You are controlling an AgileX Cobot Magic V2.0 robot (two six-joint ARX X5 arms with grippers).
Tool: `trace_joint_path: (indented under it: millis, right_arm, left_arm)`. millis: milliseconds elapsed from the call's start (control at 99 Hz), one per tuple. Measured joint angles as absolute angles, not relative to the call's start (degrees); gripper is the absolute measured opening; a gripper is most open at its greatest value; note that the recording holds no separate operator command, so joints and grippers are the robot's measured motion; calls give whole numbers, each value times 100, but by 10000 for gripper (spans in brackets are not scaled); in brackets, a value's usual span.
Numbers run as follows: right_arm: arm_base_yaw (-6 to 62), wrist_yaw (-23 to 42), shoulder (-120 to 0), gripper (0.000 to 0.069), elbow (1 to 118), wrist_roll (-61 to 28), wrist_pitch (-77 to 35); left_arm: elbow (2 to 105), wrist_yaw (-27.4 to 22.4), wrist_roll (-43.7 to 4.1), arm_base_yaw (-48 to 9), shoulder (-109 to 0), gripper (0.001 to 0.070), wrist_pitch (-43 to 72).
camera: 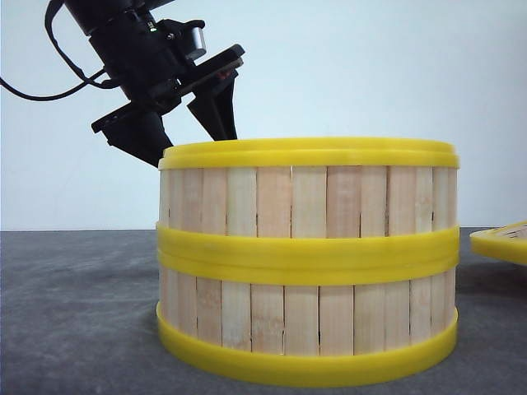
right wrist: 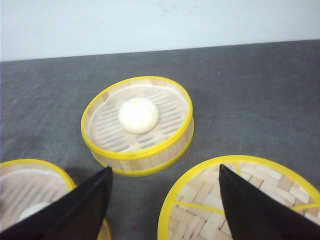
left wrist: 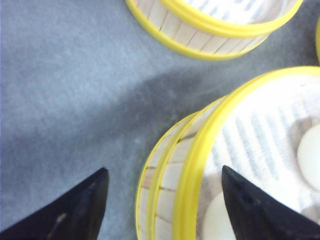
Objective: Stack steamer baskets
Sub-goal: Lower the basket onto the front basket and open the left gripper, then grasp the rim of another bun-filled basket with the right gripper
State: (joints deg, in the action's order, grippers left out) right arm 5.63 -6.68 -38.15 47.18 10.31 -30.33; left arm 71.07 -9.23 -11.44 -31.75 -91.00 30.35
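Note:
Two steamer baskets stand stacked close to the front camera, the upper basket squarely on the lower basket. My left gripper hovers open behind the stack's left rim. In the left wrist view the left gripper straddles the top basket's yellow rim, one finger outside and one over the inside, not touching. A third steamer basket sits alone on the table, with a white bun in it. My right gripper is open and empty, above the table between the stack and the lid.
A shallow yellow-rimmed lid with a woven top lies on the dark grey table to the right of the stack, its edge showing in the front view. White buns lie inside the top basket. The lone basket stands beyond the stack.

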Motion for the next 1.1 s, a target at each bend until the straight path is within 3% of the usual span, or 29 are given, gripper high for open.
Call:
trace_joint_path:
  millis: [323, 616, 879, 1101]
  right_arm:
    - [563, -755, -3857, 419, 4720, 1031, -3068]
    - [563, -755, -4010, 419, 4729, 1033, -2749]
    - [563, -910, -5004, 419, 5188, 1076, -2733]
    - [563, -923, -6110, 419, 5863, 1076, -2718]
  left_arm:
    - [7107, -718, -1138, -3162, -8770, 432, 3011]
    - [7107, -517, -1048, -3142, -6978, 432, 2617]
    - [7067, -97, -1000, -3124, -5586, 432, 2740]
    - [5852, 134, -1013, -3124, -4320, 432, 2744]
